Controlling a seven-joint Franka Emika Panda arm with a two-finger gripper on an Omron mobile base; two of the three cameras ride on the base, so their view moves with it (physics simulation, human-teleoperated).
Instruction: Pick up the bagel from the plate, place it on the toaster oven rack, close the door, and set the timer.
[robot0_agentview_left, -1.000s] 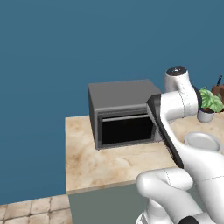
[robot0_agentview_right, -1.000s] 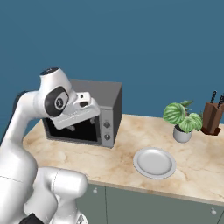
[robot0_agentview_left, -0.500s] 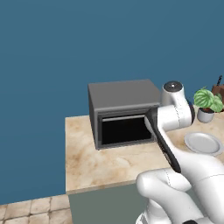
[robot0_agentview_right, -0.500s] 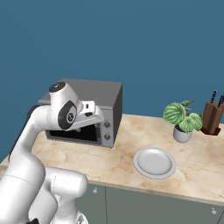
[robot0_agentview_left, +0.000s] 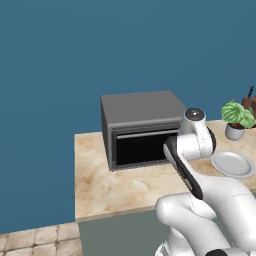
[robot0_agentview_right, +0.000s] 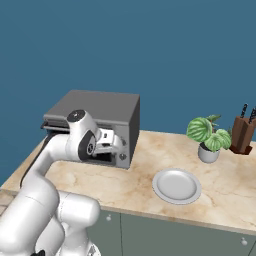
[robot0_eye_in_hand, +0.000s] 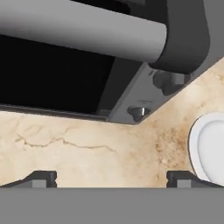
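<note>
The grey toaster oven (robot0_agentview_left: 141, 111) stands at the back of the counter. Its dark glass door (robot0_agentview_left: 144, 149) stands upright against the front. In the hand view the silver handle bar (robot0_eye_in_hand: 78, 29) runs across the top, above the door glass (robot0_eye_in_hand: 48, 74). Two round knobs (robot0_eye_in_hand: 168, 81) sit on the right-hand panel. My gripper (robot0_agentview_right: 118, 144) hovers open and empty just before that panel, low over the counter; its fingertips (robot0_eye_in_hand: 42, 178) are spread wide. The white plate (robot0_agentview_right: 176, 185) lies bare to the right. The bagel and the rack are hidden.
A potted plant (robot0_agentview_right: 207, 136) and a knife block (robot0_agentview_right: 243, 133) stand at the back right. The marble counter (robot0_agentview_left: 115, 187) ends at its left edge beside the oven and along its front. My own arm (robot0_agentview_left: 187, 160) blocks the oven's right side in the left base view.
The arm has swung to the right and dropped lower, carrying the hand from the middle of the oven front to the knob panel. The jaws stayed wide open.
</note>
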